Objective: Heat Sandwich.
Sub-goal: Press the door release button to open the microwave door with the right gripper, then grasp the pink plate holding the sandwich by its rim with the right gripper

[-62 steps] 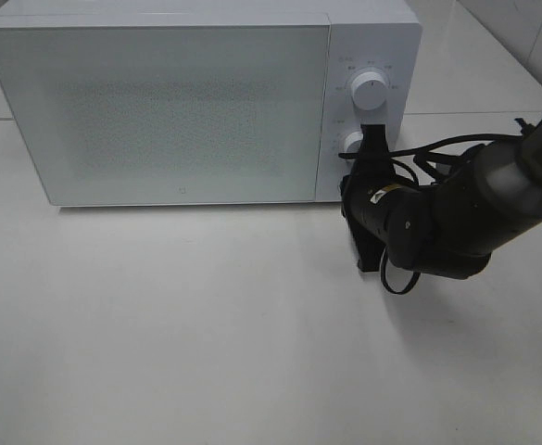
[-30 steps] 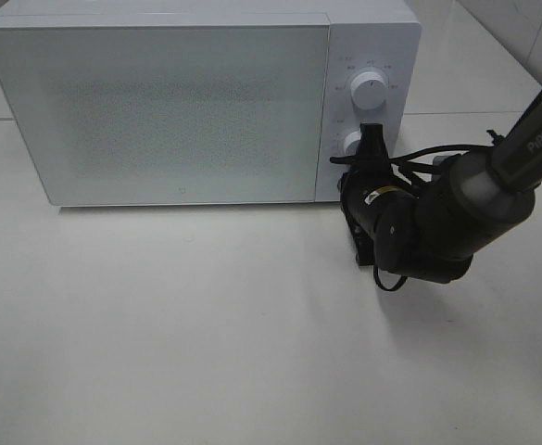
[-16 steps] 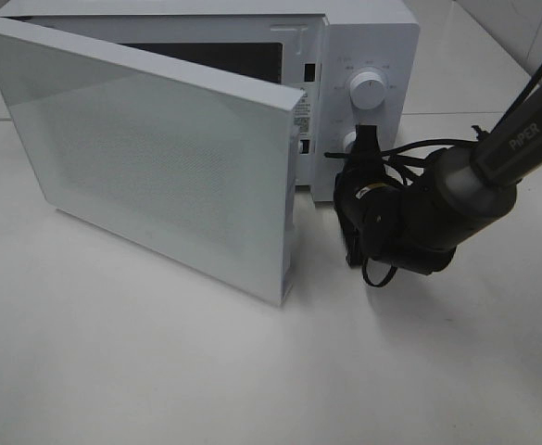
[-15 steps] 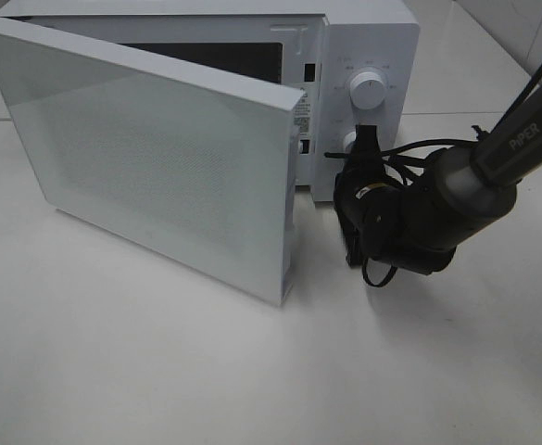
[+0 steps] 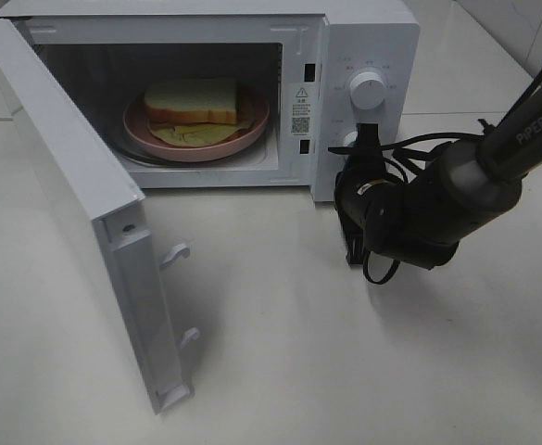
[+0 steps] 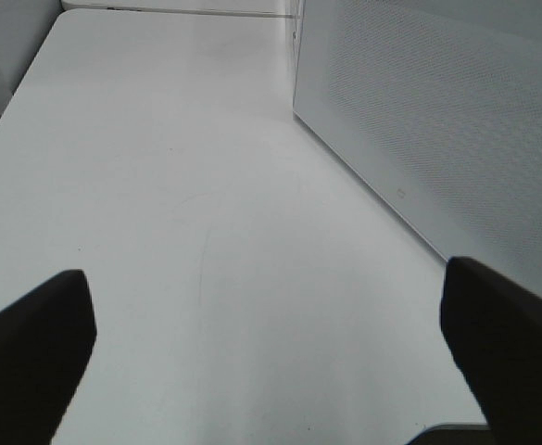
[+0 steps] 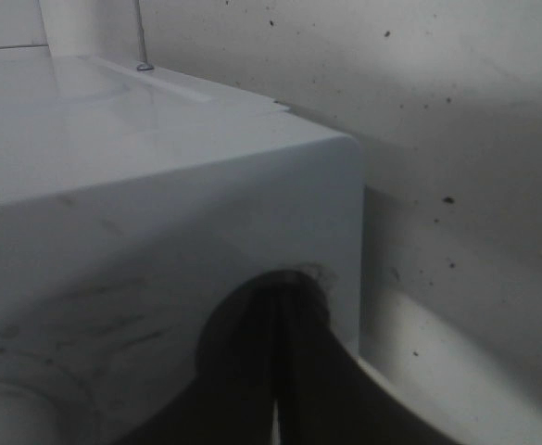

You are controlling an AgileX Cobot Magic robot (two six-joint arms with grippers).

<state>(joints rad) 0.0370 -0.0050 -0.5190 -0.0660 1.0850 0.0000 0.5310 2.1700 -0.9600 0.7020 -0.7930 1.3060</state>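
- Your R claw (image 5: 364, 141): shut, empty, tips at lower knob (image 5: 347, 141) of microwave (image 5: 382, 37).
- Your L claw (image 6: 271, 315): wide open, empty, over bare tabletop (image 6: 178, 185), beside door (image 6: 437, 111) outer face.
- Sandwich (image 5: 192, 100): on pink plate (image 5: 196, 146) inside cavity, approx 10 o'clock from R claw.
- Door open, swung toward 7 o'clock.

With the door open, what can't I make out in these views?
- Lower knob: high view, mostly behind the right pincer; right wrist view too dark and blurred.
- Sticker: high view, too small to read.
- Left pincer: outside the high view; left wrist view shows only its tips.
- Plate, far rim: high view, behind the sandwich.
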